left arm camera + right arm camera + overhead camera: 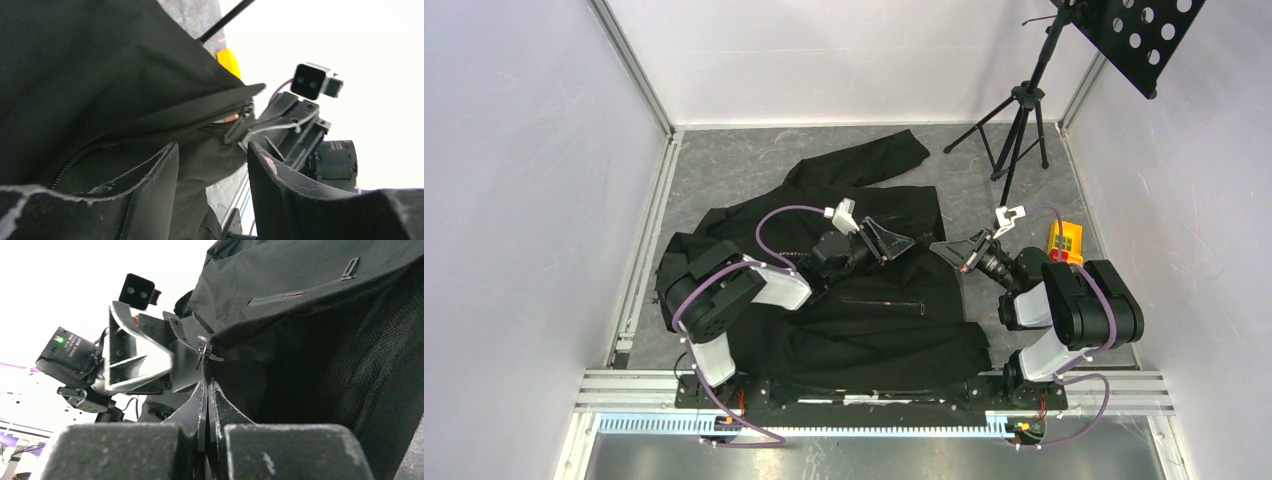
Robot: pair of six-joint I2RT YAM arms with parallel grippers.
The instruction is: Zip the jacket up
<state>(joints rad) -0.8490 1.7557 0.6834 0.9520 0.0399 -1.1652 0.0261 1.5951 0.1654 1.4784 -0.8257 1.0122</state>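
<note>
The black jacket (864, 320) lies spread between my arms, one sleeve reaching to the back. My right gripper (946, 249) is shut on the jacket's front edge just below the zipper slider; in the right wrist view its jaws (207, 386) are pressed together on the fabric (320, 340), with the slider's pull (202, 352) just above. My left gripper (894, 243) is open right beside it. In the left wrist view its gripper (212, 157) stands open and empty around the fabric (100, 70), a little short of the slider (239, 119) at the end of the zipper teeth.
A black tripod stand (1019, 120) stands at the back right under a perforated black plate (1144, 35). A yellow box (1065, 243) lies by the right arm. An aluminium rail (874, 385) runs along the near edge. White walls enclose the grey floor (744, 170).
</note>
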